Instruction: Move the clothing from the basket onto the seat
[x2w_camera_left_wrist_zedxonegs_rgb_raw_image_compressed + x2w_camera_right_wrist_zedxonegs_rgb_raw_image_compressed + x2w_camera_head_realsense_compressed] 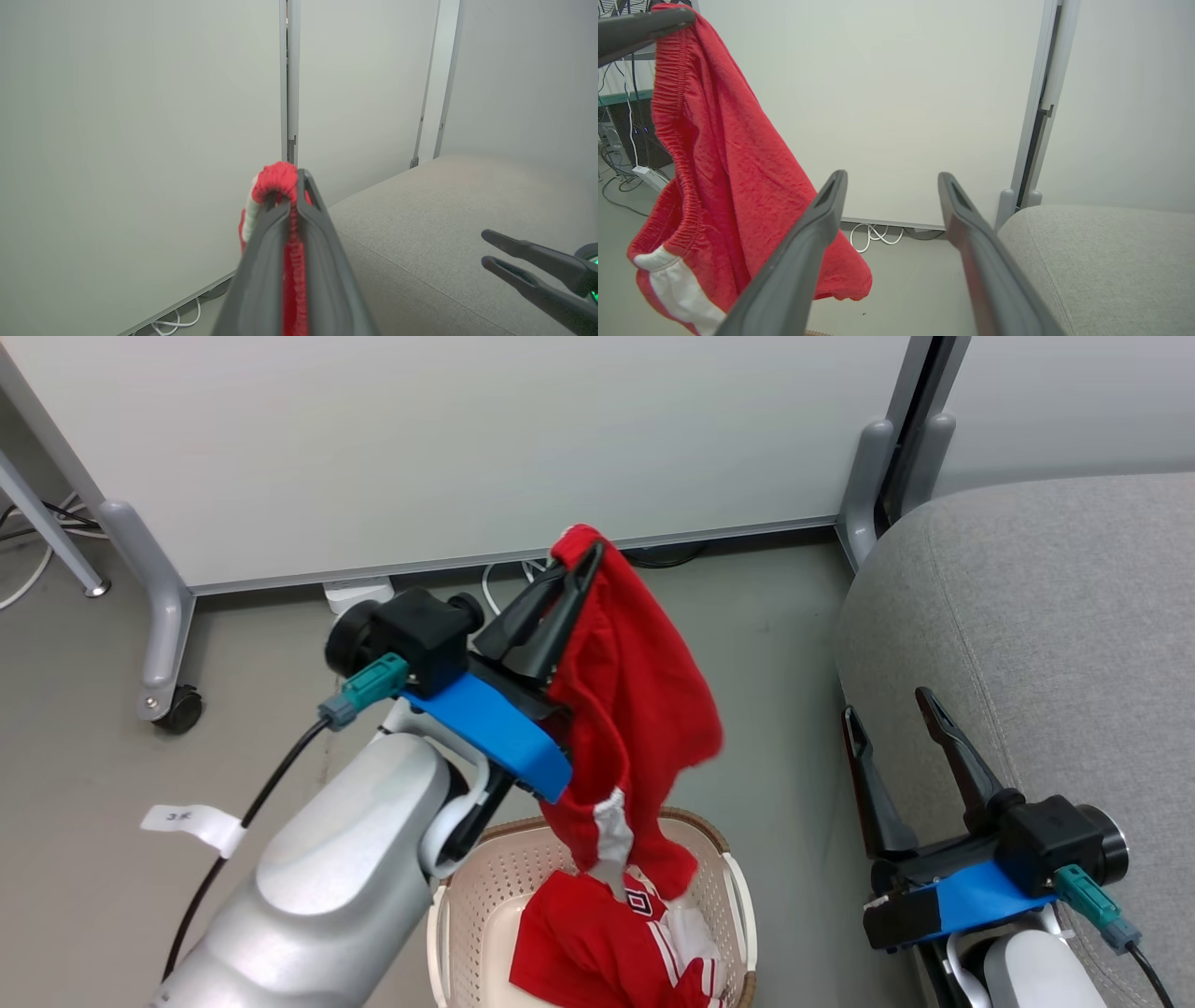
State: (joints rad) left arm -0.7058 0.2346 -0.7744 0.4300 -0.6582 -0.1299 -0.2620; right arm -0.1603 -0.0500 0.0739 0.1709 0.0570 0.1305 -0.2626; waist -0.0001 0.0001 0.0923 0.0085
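While above the basket [471, 910], red garment [644, 700] tight within the left claw [588, 555].

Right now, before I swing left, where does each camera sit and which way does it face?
Head view: from the head, down onto the basket and seat; left gripper clamps the held garment, right gripper open.
Left wrist view: along its shut fingers toward the white panels and seat; right gripper at lower right.
Right wrist view: between its spread fingers toward the panels.
Shared: all three show the held garment and seat.
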